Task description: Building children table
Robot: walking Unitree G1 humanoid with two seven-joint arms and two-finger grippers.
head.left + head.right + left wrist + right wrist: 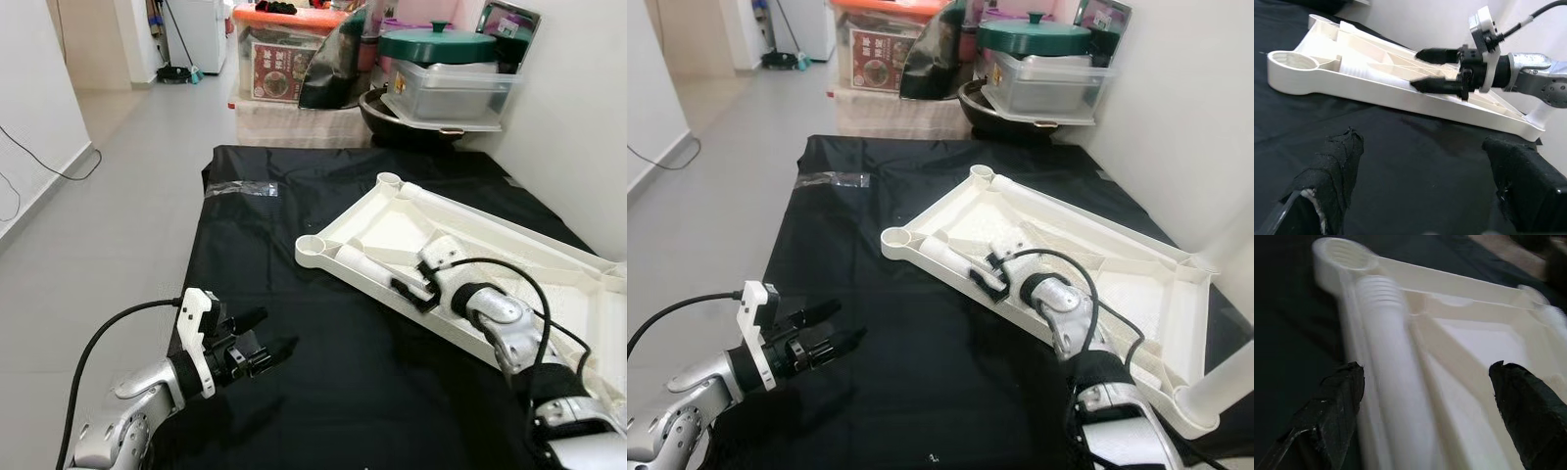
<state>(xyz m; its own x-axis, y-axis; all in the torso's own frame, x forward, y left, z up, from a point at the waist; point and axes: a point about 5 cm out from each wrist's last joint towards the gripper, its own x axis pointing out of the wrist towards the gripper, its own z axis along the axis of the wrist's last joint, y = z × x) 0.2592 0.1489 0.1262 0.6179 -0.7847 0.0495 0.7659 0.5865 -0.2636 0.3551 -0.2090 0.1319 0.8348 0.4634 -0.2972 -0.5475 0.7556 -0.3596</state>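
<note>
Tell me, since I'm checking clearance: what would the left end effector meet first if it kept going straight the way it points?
Probably the near rim of the upturned white tabletop, close to where the right end effector straddles the loose threaded leg. Black sheet lies between; depth is uncertain.

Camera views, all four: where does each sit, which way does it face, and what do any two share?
Left eye view: on the head, facing forward and down at the black mat; both arms in view, right gripper over the white tabletop.
Right eye view: same head, same scene, storage boxes behind.
Left wrist view: along the left gripper, facing the tabletop and right gripper.
Right wrist view: along open jaws straddling the threaded table leg.
Shared: the tabletop appears in all four.
</note>
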